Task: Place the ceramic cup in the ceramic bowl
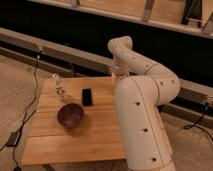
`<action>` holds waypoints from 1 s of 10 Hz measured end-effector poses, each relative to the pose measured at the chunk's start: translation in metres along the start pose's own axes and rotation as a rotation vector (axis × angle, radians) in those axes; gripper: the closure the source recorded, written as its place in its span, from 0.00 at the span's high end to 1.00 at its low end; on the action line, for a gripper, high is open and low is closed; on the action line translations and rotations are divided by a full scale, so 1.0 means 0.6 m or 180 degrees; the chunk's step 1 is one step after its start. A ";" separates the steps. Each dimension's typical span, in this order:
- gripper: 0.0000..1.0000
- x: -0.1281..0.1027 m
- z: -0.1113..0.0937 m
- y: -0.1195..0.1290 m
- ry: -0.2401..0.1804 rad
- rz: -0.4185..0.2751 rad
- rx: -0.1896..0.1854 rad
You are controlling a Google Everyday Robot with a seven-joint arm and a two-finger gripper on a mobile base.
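The dark maroon ceramic bowl [70, 115] sits on the wooden table [75, 142], left of centre. My gripper [115, 75] hangs at the table's far edge, right of the bowl and well apart from it. My thick white arm [142, 115] fills the right side of the view and covers that part of the table. Only a small cream patch shows just under the gripper; I cannot tell whether it is the ceramic cup, which otherwise is hidden behind the arm.
A flat black rectangular object [87, 96] lies behind the bowl. A clear slim bottle [59, 85] stands at the far left corner. A cable [31, 102] and a black adapter [12, 139] lie on the floor to the left. A long rail [60, 52] runs behind the table.
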 end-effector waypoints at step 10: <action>0.00 -0.009 -0.068 0.080 -0.0157 -0.0175 0.0155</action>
